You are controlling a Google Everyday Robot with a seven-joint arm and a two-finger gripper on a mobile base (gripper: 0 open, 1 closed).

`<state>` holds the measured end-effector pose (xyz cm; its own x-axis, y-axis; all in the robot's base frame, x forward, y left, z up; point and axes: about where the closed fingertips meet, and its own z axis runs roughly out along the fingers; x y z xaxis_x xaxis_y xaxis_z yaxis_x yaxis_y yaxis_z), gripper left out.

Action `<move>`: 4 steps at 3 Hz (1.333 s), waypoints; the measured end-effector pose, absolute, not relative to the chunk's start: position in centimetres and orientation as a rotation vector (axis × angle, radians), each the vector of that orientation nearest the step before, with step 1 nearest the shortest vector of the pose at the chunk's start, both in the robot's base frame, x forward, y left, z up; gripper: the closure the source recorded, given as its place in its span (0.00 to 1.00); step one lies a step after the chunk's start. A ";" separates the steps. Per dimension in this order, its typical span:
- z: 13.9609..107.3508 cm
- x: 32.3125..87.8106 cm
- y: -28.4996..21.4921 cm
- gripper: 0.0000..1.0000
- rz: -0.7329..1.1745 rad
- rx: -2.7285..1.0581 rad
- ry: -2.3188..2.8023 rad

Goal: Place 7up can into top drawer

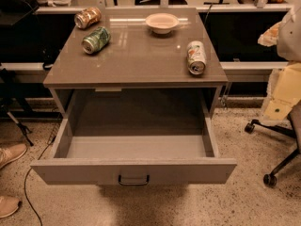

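Observation:
The 7up can (196, 57), whitish with light green and orange-red marks, lies on its side on the right part of the grey cabinet top (141, 55). The top drawer (136, 147) is pulled fully out, its inside bare, with a small dark bail handle (133, 180) at the centre of its front panel. The open gripper is in view at the right edge.
A darker green can (96, 39) and an orange-brown can (87, 17) lie on their sides at the top's left. A white bowl (162, 22) stands at the back centre. An office chair base (275, 154) is at the right; shoes (10, 155) are at the left on the floor.

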<state>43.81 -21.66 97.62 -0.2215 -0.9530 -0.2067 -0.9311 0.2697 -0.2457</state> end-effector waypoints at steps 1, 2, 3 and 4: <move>97.6 43.8 -21.7 0.00 -0.098 -1.725 2.232; 97.3 44.4 -21.6 0.00 -0.100 -1.678 2.240; 96.2 49.9 -21.2 0.00 -0.091 -1.525 2.279; 95.0 57.0 -20.1 0.00 -0.035 -1.310 2.335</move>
